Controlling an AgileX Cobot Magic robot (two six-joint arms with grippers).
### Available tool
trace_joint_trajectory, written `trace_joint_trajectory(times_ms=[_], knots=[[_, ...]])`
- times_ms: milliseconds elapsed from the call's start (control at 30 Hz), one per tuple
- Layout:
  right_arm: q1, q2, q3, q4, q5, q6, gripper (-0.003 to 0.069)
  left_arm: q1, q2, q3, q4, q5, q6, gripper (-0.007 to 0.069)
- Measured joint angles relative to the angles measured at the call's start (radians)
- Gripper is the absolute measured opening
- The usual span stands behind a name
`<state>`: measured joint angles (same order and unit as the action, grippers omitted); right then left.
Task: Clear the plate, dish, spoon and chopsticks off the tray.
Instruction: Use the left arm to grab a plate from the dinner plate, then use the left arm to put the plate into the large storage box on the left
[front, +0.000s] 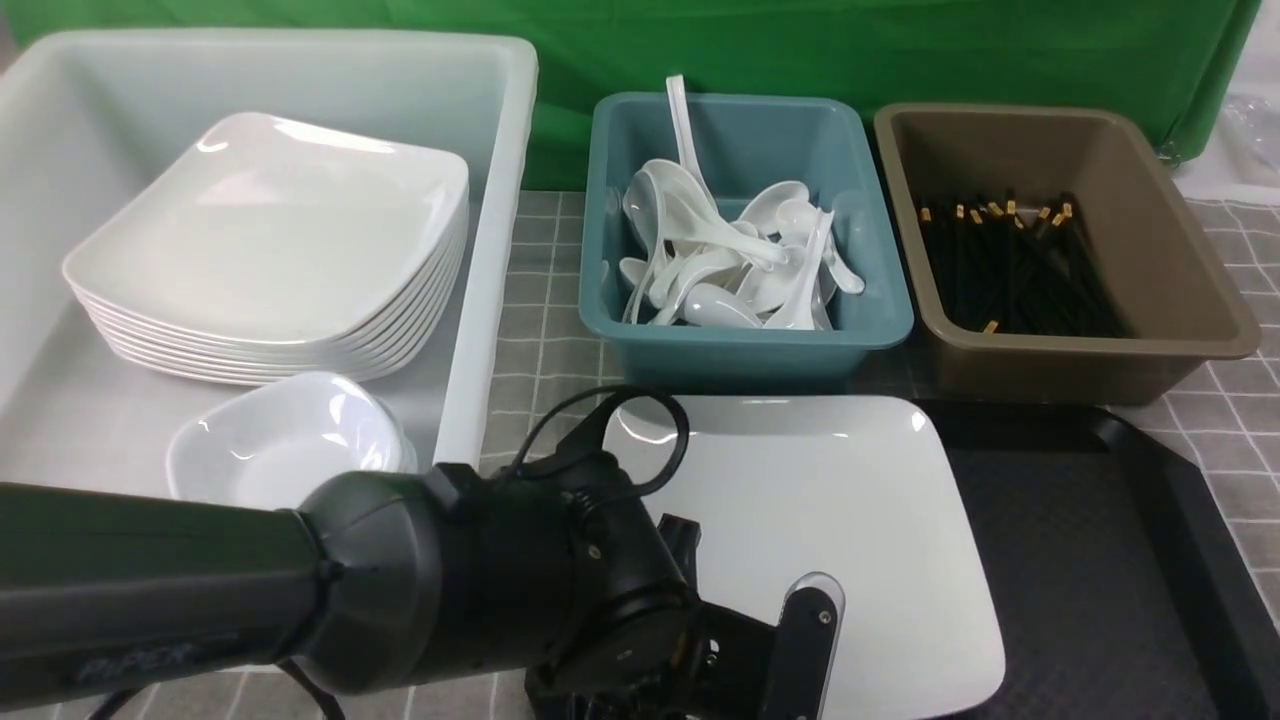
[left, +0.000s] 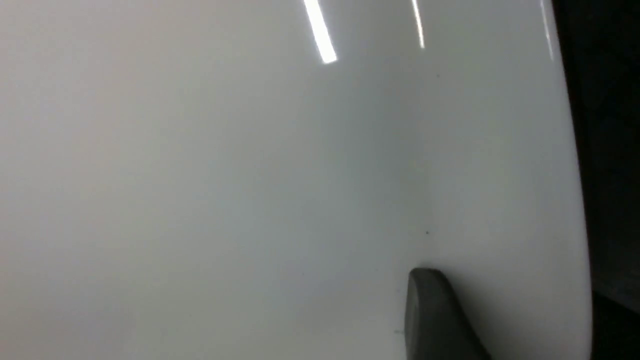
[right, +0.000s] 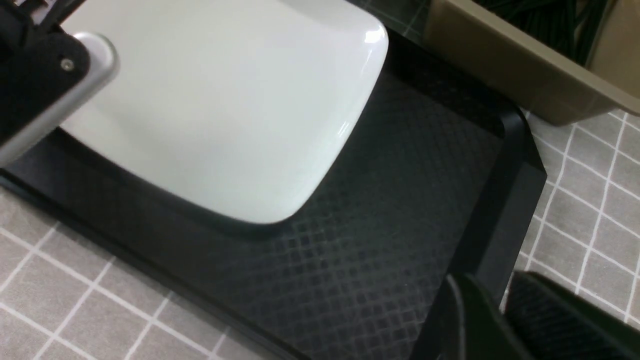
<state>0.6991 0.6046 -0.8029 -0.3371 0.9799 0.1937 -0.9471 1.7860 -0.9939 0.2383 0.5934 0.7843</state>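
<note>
Plate (front: 850, 500) right under L gripper (front: 803, 628)

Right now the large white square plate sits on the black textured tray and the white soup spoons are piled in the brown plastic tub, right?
No: front view shows the white soup spoons piled in the teal plastic bin, not the brown tub.

Right of the plate (front: 830, 520), the tray (front: 1080, 560) floor lies bare. Just behind the plate stands the teal bin (front: 745, 345), behind-right the brown tub (front: 1060, 365); the left arm (front: 450, 590) overhangs the plate's near-left corner.
</note>
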Motion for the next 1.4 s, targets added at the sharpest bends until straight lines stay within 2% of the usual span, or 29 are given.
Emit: trace_joint_trajectory(times_ms=[167,333,433,633,833,900,967,1100,1133,1167,1200,1233,1300,1333,1400], knots=[[0.0,-0.006,0.0,0.0,0.0,0.0,0.0157,-0.038,-0.044,0.001,-0.002,0.043,-0.005,0.02],[0.0,-0.007,0.0,0.0,-0.002,0.0,0.0157,-0.125,-0.186,0.002,-0.016,0.098,-0.057,0.0088],[0.0,-0.007,0.0,-0.012,-0.006,0.0,0.0157,-0.164,-0.285,0.002,-0.024,0.115,-0.079,0.0045],[0.0,-0.007,-0.033,-0.069,-0.009,0.052,0.0151,-0.185,-0.458,0.005,-0.064,0.15,-0.096,0.0031],[0.0,-0.007,-0.095,-0.103,-0.029,0.088,0.0032,-0.185,-0.57,-0.031,-0.073,0.171,-0.131,0.0031],[0.0,-0.007,-0.1,-0.105,-0.038,0.096,0.0027,-0.185,-0.581,-0.049,-0.07,0.172,-0.14,0.0031],[0.0,-0.007,-0.104,-0.105,-0.066,0.117,0.0026,-0.185,-0.606,-0.107,-0.023,0.178,-0.21,0.0031],[0.0,-0.007,-0.104,-0.095,-0.13,0.133,0.0026,-0.177,-0.623,-0.191,0.18,0.231,-0.363,0.0031],[0.0,-0.007,-0.104,-0.08,-0.16,0.134,0.0026,-0.15,-0.625,-0.218,0.256,0.254,-0.397,0.0031],[0.0,-0.007,-0.104,-0.077,-0.171,0.134,0.0026,-0.144,-0.626,-0.221,0.256,0.257,-0.401,0.0031],[0.0,-0.007,-0.104,-0.04,-0.22,0.131,0.0026,-0.064,-0.627,-0.238,0.322,0.276,-0.419,0.0031],[0.0,-0.007,-0.105,-0.019,-0.247,0.127,0.0026,-0.017,-0.627,-0.239,0.333,0.276,-0.421,0.0031],[0.0,-0.007,-0.106,0.047,-0.332,0.09,0.0026,0.152,-0.614,-0.239,0.329,0.271,-0.415,0.0031],[0.0,-0.007,-0.106,0.047,-0.332,0.09,0.0026,0.152,-0.614,-0.239,0.329,0.271,-0.415,0.0031],[0.0,-0.007,-0.106,0.125,-0.406,0.04,0.0026,0.325,-0.58,-0.239,0.304,0.242,-0.39,0.0031]])
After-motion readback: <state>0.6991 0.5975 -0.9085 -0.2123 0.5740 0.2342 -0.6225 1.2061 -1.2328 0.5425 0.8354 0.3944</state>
